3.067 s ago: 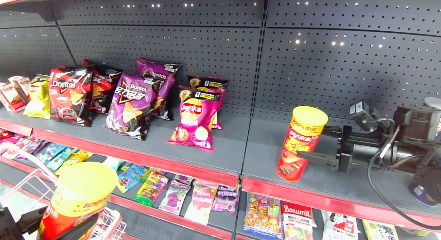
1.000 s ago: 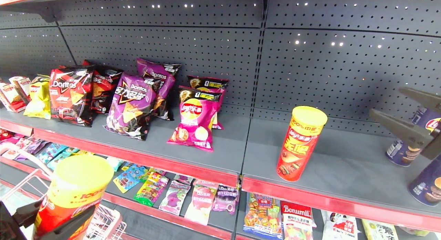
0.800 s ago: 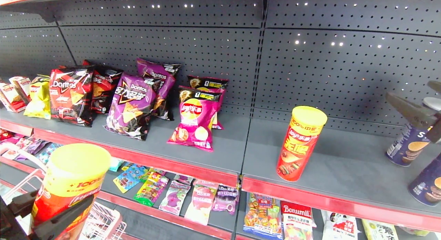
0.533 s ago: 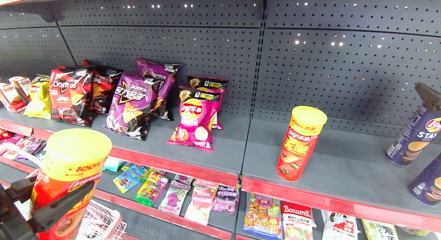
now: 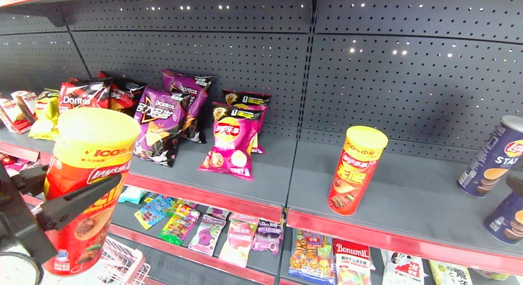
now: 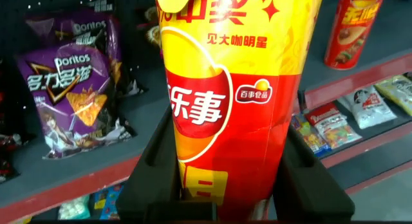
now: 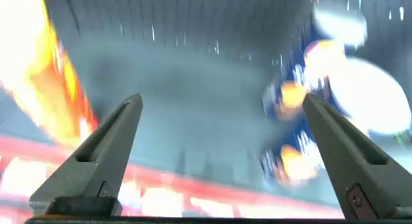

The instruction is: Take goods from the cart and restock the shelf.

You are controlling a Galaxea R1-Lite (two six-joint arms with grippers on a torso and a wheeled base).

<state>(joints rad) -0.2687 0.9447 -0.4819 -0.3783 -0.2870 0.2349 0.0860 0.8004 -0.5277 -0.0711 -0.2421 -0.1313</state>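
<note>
- Two red cans with yellow lids show. The nearer one, the held can point(image 5: 92, 154), is a glossy cylinder, upright in front of the shelf's left bay.
- The left gripper point(image 5: 79, 180) clamps it, its dark wedge-shaped fingers point(image 5: 77, 197) pressed against the can's sides.
- The cart point(image 5: 122, 264) is pink wire mesh, and its rim shows just below that can.
- The right gripper point(image 7: 222, 102) has its tapered grey fingers spread wide with nothing between them, and it faces the shelf.
- Flat, crinkly packets point(image 5: 239, 236) lie in a row on the lower board.
- The shelf point(image 5: 408, 203) is a flat grey metal board with a red front lip.
- The standing can point(image 5: 357, 170) is upright in the right bay near the lip, well apart from the other goods.
- A blue can point(image 5: 492, 158) with a silver lid stands at the far right, and a second blue can point(image 5: 504, 217) stands nearer the lip.
- Puffy foil bags rest in the left bay: a pink bag point(image 5: 231, 140) and a purple bag point(image 5: 157, 121).
- The pegboard point(image 5: 388, 80) behind is matte dark metal, dotted with small holes.
</note>
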